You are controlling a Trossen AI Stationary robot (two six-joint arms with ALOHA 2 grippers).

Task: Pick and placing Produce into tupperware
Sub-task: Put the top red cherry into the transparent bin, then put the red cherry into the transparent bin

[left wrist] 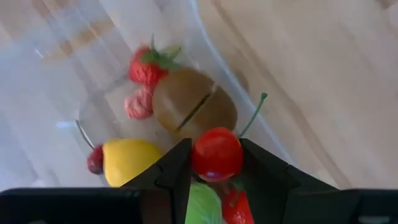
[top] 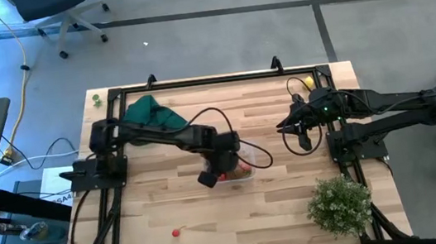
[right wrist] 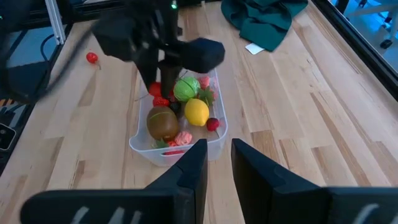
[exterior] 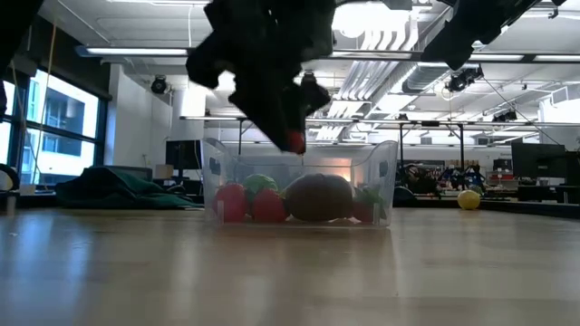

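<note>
The clear tupperware stands mid-table on its base and holds several produce pieces: a strawberry, a brown kiwi, a lemon and a green piece. My left gripper hangs over the tub's left end, shut on a red round piece with a green stem. My right gripper waits near the table's right edge, fingers slightly apart with nothing between them. Another red piece lies on the table near the front. My left gripper pinches the red round piece by its two sides between its two fingers; the green stem sticks out past them. The fingers slant down from the table's left. The piece is lifted clear, about level with the tub's rim.
A dark green cloth lies at the far left, and a bushy plant stands at the near right. A yellow piece sits by the far right corner. Black frame rails run along the table's edges.
</note>
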